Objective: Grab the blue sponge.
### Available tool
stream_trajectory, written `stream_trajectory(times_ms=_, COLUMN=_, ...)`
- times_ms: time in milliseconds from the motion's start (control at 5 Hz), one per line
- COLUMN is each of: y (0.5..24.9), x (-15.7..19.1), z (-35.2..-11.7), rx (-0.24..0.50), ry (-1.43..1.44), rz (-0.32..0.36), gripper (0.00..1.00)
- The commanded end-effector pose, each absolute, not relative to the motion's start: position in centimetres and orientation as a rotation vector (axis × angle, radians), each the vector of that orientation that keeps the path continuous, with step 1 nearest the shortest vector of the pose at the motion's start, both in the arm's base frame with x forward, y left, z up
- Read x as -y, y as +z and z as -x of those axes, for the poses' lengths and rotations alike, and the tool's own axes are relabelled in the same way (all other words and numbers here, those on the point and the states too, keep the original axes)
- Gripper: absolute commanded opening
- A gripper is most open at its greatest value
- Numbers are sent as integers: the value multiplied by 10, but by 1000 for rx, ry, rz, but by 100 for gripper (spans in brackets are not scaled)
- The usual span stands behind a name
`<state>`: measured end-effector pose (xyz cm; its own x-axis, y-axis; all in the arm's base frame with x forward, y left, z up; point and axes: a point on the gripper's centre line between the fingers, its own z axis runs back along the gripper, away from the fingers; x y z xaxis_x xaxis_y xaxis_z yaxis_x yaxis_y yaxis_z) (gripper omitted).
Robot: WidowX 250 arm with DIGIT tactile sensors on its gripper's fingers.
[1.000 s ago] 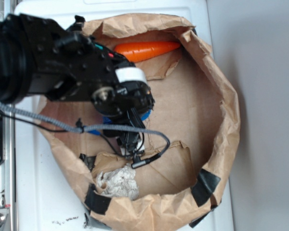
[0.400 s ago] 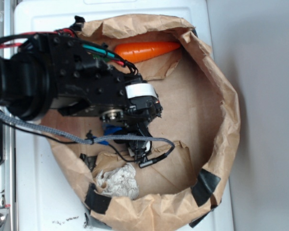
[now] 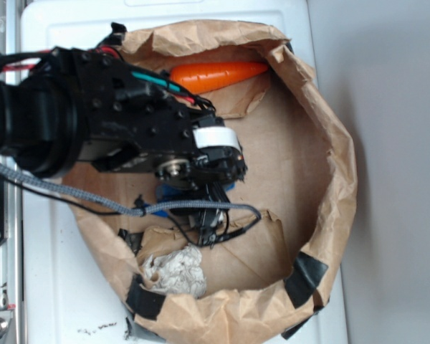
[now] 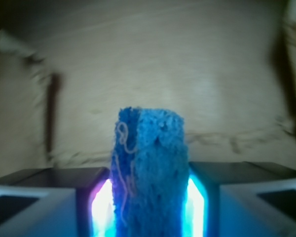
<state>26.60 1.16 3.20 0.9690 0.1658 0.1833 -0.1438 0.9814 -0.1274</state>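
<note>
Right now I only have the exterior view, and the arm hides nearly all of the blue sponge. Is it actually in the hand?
Observer: Yes. The wrist view shows the blue sponge standing on edge, pinched between both fingers of the hand.
Operator: Is it gripped squarely, or just by a corner?
Observer: Squarely; both flat faces meet the fingers, and the top pokes out beyond them.
Operator: Anything stuck to it?
Observer: A pale thread lies looped on its left face.
</note>
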Motion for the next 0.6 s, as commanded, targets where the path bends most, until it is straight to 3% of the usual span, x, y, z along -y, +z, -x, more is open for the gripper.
stream_trajectory(times_ms=0, y=136, x=-53, z=-258, rx=223, ry=-43, rz=240, gripper=0)
stream_trajectory(times_ms=200, y=171, x=-57, z=-252, rx=259, ry=-175, rz=313, gripper=0)
stream_trajectory(times_ms=400, y=172, x=-48, z=-255, rx=262, ry=-190, rz=295, gripper=0)
